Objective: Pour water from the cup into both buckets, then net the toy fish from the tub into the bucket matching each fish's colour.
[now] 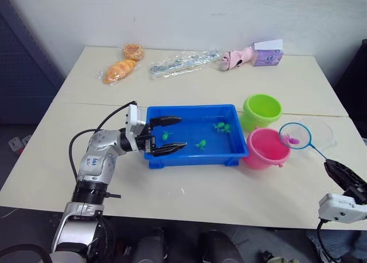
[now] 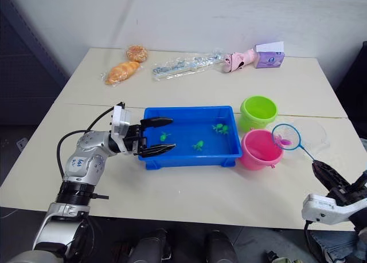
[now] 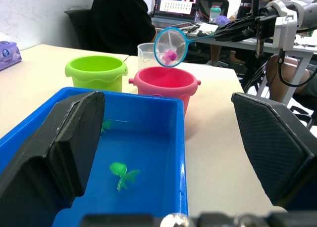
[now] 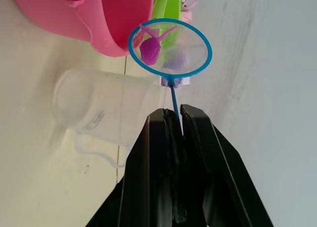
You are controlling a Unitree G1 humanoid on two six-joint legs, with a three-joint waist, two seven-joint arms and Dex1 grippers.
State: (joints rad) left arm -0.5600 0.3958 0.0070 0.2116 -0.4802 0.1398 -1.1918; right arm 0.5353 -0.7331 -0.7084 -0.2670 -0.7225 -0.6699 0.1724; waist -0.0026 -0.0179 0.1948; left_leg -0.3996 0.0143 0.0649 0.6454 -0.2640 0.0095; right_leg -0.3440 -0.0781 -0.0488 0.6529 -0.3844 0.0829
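Observation:
The blue tub [image 1: 192, 158] sits mid-table with four green toy fish [image 1: 200, 144] in it. My left gripper [image 1: 182, 132] is open and empty at the tub's left end, one finger [image 3: 74, 138] above the tub, the other over its front wall. Right of the tub stand the lime green bucket [image 1: 262, 111] and, nearer me, the pink bucket [image 1: 266, 148]. My right gripper [image 1: 344, 174] is shut on the net's thin handle. The net's hoop [image 1: 295, 136] hovers at the pink bucket's right edge with a pink fish [image 4: 150, 46] in it. The clear cup [image 4: 99, 106] stands behind the net.
Along the table's far edge lie two bread pieces [image 1: 120, 70], a clear plastic bag [image 1: 183, 62], a pink toy [image 1: 237, 58] and a purple tissue box [image 1: 268, 54]. Beyond the table's right side, the left wrist view shows a seated person [image 3: 119, 19] and a laptop [image 3: 176, 2].

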